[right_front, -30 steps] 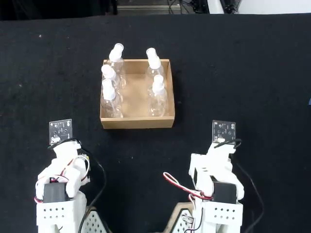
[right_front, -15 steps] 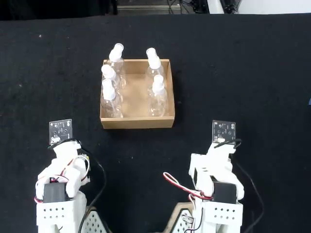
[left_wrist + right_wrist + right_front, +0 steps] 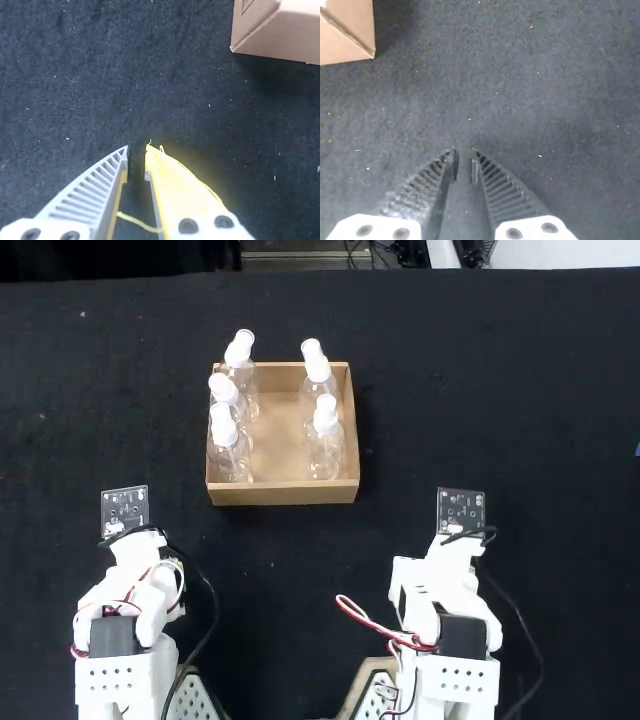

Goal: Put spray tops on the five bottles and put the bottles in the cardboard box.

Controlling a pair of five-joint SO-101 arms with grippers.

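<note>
The cardboard box (image 3: 282, 492) stands in the middle of the black table. Inside it stand several clear bottles with white spray tops, three along its left side (image 3: 228, 445) and two along its right side (image 3: 325, 435). Both arms are folded back at the near edge. My left gripper (image 3: 136, 149) hovers over bare cloth, shut and holding nothing, with a corner of the box (image 3: 280, 30) off to one side. My right gripper (image 3: 462, 154) is also shut and holds nothing, with a box corner (image 3: 345, 35) in sight. In the high view the left arm (image 3: 130, 590) and right arm (image 3: 445, 585) sit near the front.
Black cloth (image 3: 500, 390) covers the whole table, with wide free room around the box. Small square tags (image 3: 125, 508) (image 3: 461, 509) top the two arms. Cables (image 3: 365, 625) trail by the right arm's base.
</note>
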